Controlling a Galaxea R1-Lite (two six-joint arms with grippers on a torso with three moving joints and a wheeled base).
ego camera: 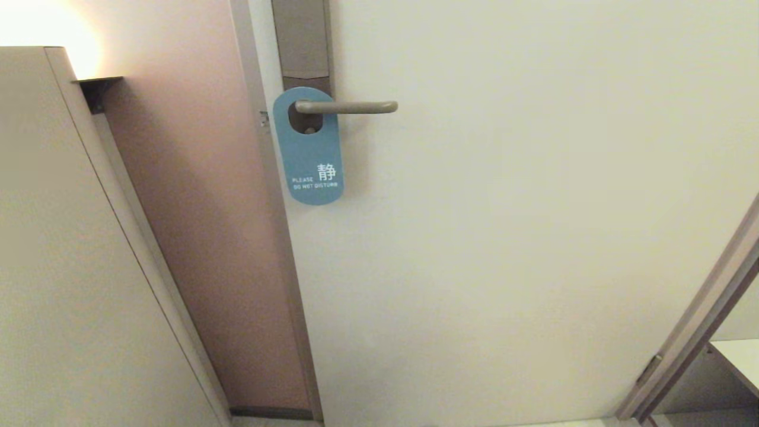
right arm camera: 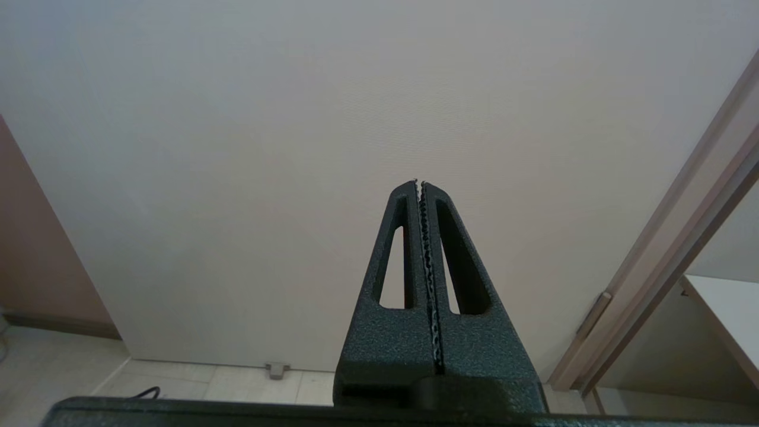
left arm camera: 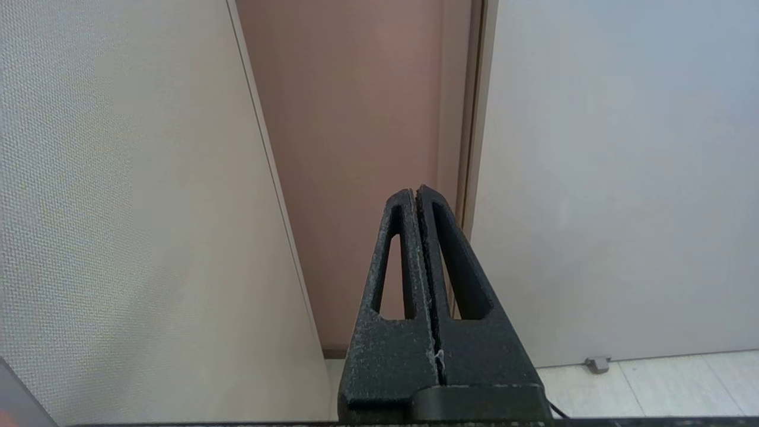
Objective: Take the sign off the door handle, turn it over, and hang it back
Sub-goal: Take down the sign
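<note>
Hanging from the door handle [ego camera: 346, 107] by its oval hole, the sign [ego camera: 309, 148] is seen with its blue "DO NOT DISTURB" face outward, so nothing of the task can be judged as done: the sign has not been lifted off, turned over or rehung.

Neither arm is caught in the head view. The left gripper [left arm camera: 415, 191] is shown in its wrist view clenched, its fingers pressed together with nothing between them, and it is pointed at the strip of pinkish wall [left arm camera: 356, 148] beside the pale door [left arm camera: 616, 178], near the floor. The right gripper [right arm camera: 419, 182] is likewise clamped shut on nothing and is aimed at the lower part of the door, with the floor tiles and a small door stop [right arm camera: 276, 369] close below its line. In neither wrist view are the sign or the handle caught, so both are judged to lie well above and ahead of either set of fingertips, out of reach for now.

All the work is therefore left. A gripper would have to be raised toward the handle and opened, the card pinched by its lower edge and slid along the lever past the rounded end, flipped to the other face, and threaded back over the lever.
</note>
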